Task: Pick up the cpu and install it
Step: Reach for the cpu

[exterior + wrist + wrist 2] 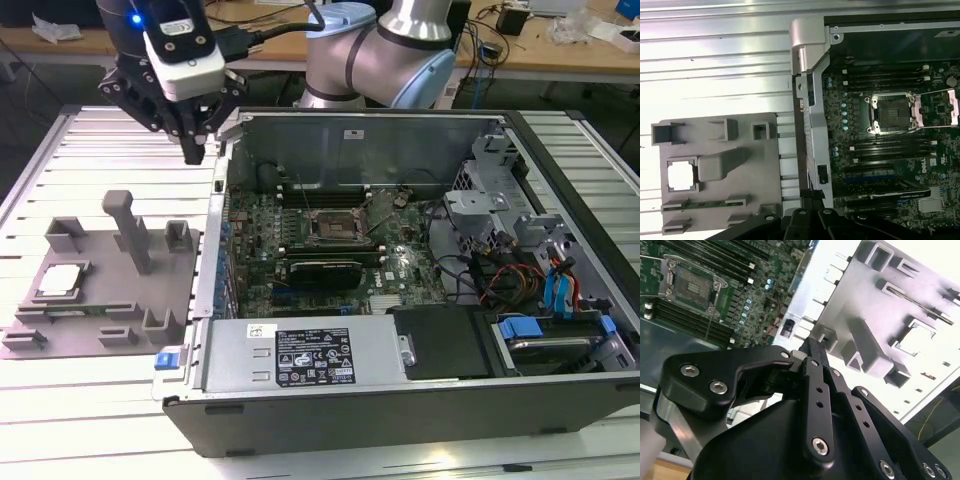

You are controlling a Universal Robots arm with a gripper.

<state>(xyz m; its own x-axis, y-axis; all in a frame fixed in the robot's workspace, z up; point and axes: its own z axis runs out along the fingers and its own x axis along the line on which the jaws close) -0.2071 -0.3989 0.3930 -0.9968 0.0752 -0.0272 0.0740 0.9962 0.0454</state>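
The jaws are pressed together and hold nothing, above the desk beside the open computer case. The cpu lies flat in a square recess of the grey tray, well apart from the jaws and the motherboard socket.

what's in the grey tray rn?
The cpu lies flat in a square recess of the grey tray; a thin green board sits in a slot beside it. Whatever is under the cpu is covered.

Slatted, perhaps metal, table — tray, case
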